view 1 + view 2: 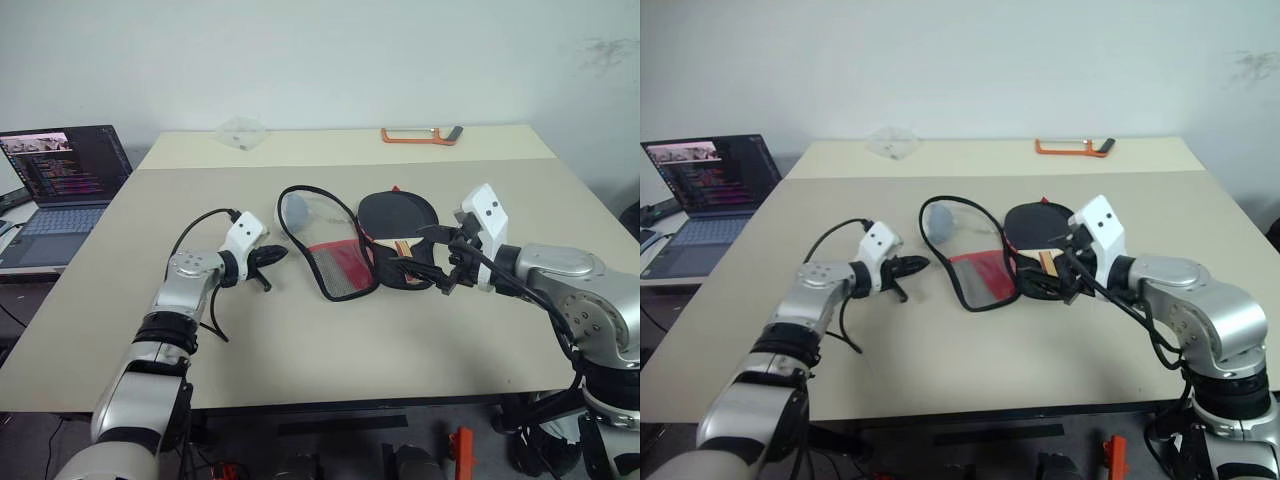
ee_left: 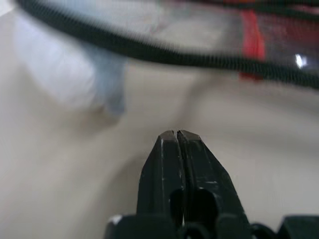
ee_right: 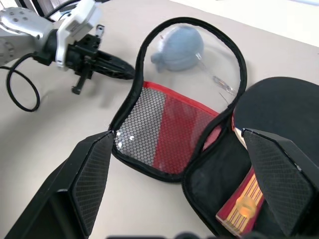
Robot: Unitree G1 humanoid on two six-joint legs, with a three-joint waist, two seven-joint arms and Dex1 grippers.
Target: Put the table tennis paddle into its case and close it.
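The case [image 1: 338, 265] lies unzipped and spread flat at the middle of the table, its clear and mesh flap [image 3: 164, 132] folded out to the left. The table tennis paddle [image 1: 398, 212] rests on the black right half, its striped handle [image 3: 243, 205] pointing toward me. My left gripper [image 1: 276, 255] is shut with nothing in it, its tip just left of the flap's zip edge; its closed fingertips [image 2: 177, 135] hover low over the table. My right gripper [image 1: 440, 262] hangs open above the handle end of the case, with nothing between its fingers [image 3: 94, 174].
A grey-blue lump [image 3: 177, 47] shows through the clear flap. An open laptop [image 1: 65, 185] stands off the table's left side. At the far edge lie an orange-framed saw [image 1: 420, 135] and a clear plastic piece [image 1: 242, 132]. Bare tabletop [image 1: 330, 350] stretches in front of the case.
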